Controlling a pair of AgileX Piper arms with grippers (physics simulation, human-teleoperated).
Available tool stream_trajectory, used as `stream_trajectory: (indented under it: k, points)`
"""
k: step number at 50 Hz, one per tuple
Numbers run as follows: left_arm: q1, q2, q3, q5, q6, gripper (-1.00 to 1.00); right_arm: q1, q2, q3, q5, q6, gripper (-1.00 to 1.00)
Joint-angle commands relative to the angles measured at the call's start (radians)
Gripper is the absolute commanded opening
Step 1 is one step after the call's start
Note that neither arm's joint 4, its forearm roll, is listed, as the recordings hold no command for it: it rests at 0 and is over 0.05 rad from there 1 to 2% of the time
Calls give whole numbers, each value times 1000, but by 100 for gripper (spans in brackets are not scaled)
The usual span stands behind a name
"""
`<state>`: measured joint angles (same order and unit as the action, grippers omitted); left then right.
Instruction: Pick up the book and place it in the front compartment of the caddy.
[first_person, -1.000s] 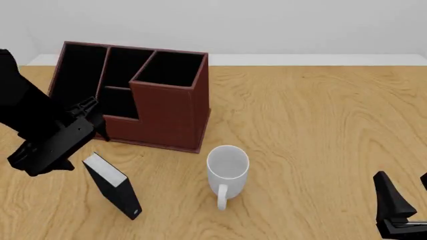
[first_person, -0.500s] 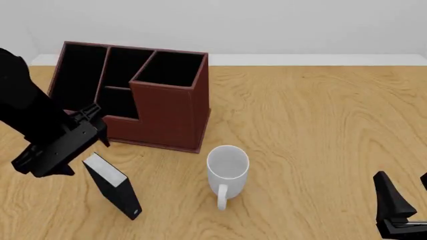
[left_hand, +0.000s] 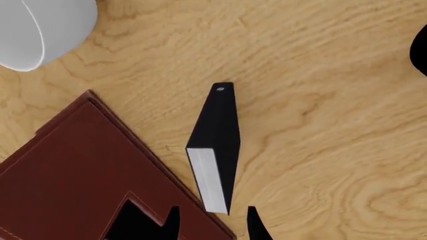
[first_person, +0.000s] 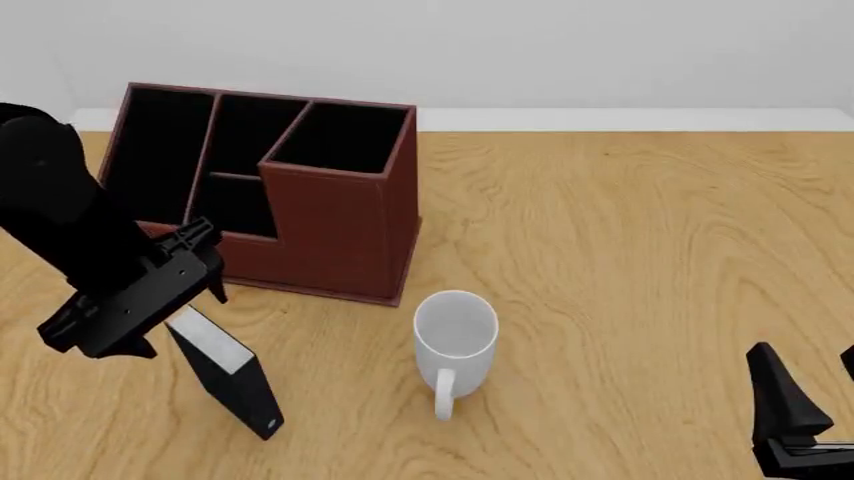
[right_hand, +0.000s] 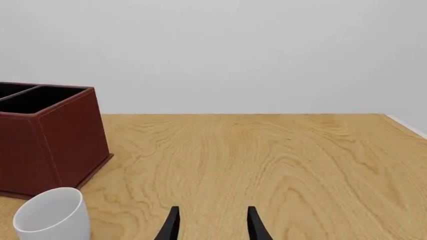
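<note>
The book (first_person: 230, 377), black with white page edges, stands on edge and leans on the wood in front of the caddy (first_person: 334, 215). My left gripper (first_person: 155, 318) hangs over the book's upper end and is open. In the left wrist view the book (left_hand: 217, 145) runs away from the left gripper (left_hand: 212, 225), its white page end lying just ahead of the two fingertips (left_hand: 172, 221). The caddy (left_hand: 67, 175) lies right beside it. At the near right table edge my right gripper (first_person: 810, 388) is open and empty, far from the book.
A white mug (first_person: 454, 338) stands upright right of the book, just in front of the caddy's tall corner. The right wrist view shows the mug (right_hand: 53, 217), the caddy (right_hand: 50, 135) and my right gripper (right_hand: 212, 225) over bare wood.
My left gripper has moved right and toward the book, now covering its upper end. The book, mug, caddy and right arm have not moved.
</note>
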<state>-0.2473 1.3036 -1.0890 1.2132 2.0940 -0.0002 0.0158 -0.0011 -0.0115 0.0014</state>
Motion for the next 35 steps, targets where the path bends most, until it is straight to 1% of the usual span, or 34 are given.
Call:
stream_trajectory:
  k: [1,2,3,5,6,10,16,19,23,25,26,27,28,29,30,32,34,35]
  points:
    - [-44,10,46,-15,-31,100,0,0,0,0,0,100]
    - [-66,11,52,-15,-54,100,0,0,0,0,0,100]
    - [-107,18,44,-14,-107,100,0,0,0,0,0,100]
    - [-96,24,61,-28,-80,100,0,0,0,0,0,100]
    - [-105,27,59,-33,-90,100,0,0,0,0,0,100]
    - [-104,41,65,-50,-83,100,0,0,0,0,0,100]
    - [-113,56,86,-77,-102,100,0,0,0,0,0,100]
    - [-97,62,97,-81,-88,100,0,0,0,0,0,100]
    - [-102,69,103,-93,-98,100,0,0,0,0,0,100]
    - [-109,75,103,-95,-116,100,0,0,0,0,0,100]
    - [-102,76,109,-98,-110,100,0,0,0,0,0,100]
    - [-109,79,111,-103,-124,100,0,0,0,0,0,100]
    - [-104,78,122,-113,-116,100,0,0,0,0,0,100]
    - [-79,71,155,-126,-75,100,0,0,0,0,0,100]
    - [-65,68,166,-124,-58,100,0,0,0,0,0,100]
    - [-61,64,190,-140,-49,100,0,0,0,0,0,100]
    - [-80,68,202,-152,-80,100,0,0,0,0,0,100]
    - [-73,66,208,-154,-68,100,0,0,0,0,0,100]
